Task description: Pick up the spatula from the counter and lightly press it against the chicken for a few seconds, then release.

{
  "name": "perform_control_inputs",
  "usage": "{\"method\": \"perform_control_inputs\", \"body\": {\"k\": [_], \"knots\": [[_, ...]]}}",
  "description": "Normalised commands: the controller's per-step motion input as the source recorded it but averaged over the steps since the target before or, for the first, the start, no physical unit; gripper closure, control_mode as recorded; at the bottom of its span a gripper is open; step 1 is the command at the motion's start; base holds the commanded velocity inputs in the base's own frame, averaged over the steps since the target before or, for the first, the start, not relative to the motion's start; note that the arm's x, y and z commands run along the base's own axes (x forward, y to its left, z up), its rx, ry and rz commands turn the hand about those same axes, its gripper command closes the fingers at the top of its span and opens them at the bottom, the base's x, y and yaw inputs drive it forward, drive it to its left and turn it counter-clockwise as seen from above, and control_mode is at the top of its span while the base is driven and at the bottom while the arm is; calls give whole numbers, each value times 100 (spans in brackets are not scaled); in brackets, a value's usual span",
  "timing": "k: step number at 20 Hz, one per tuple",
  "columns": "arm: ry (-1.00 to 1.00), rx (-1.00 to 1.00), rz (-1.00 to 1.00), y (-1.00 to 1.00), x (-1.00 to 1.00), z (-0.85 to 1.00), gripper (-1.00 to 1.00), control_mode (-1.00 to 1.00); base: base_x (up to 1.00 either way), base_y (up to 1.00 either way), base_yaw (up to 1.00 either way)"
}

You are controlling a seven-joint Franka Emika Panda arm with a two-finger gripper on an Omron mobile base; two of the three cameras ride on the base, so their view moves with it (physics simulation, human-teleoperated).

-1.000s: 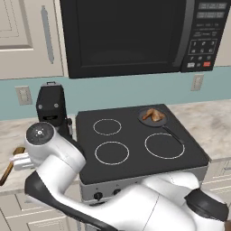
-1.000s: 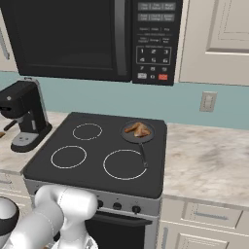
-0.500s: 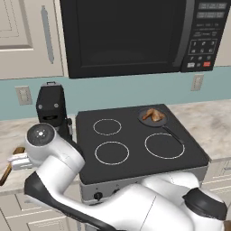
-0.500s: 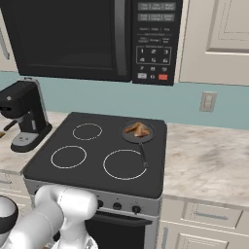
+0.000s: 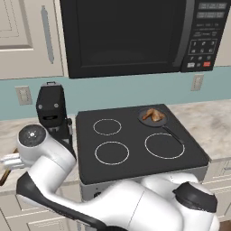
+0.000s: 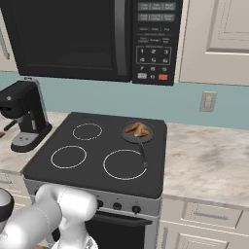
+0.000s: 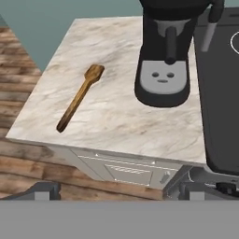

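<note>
A wooden spatula lies flat on the marble counter left of the stove, its blade toward the wall and its handle toward the front edge. My gripper hangs open above the counter's front edge, well short of the spatula, with nothing between its fingers. A piece of browned chicken sits in a small dark pan on the stove's back right burner, the pan's handle pointing to the front. The arm's wrist bends out over the left counter.
A black coffee machine stands on the counter between the spatula and the black stovetop. A microwave hangs above the stove. Wooden floor lies beyond the counter's left end. Marble counter runs right of the stove.
</note>
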Motion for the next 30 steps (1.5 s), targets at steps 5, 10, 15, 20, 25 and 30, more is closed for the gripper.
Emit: {"method": "perform_control_inputs", "body": {"k": [5,10,15,20,25,30], "knots": [[5,0,0,32,13,-4,-100,-100,0,0,0],[4,0,0,31,8,-14,-100,-100,0,0,0],[1,0,-1,32,5,-19,-100,-100,0,0,0],[0,0,-1,25,5,-14,-100,-100,0,0,0],[1,0,-1,21,14,-11,-100,-100,0,0,0],[3,0,-1,23,17,-17,-100,-100,0,0,0]]}}
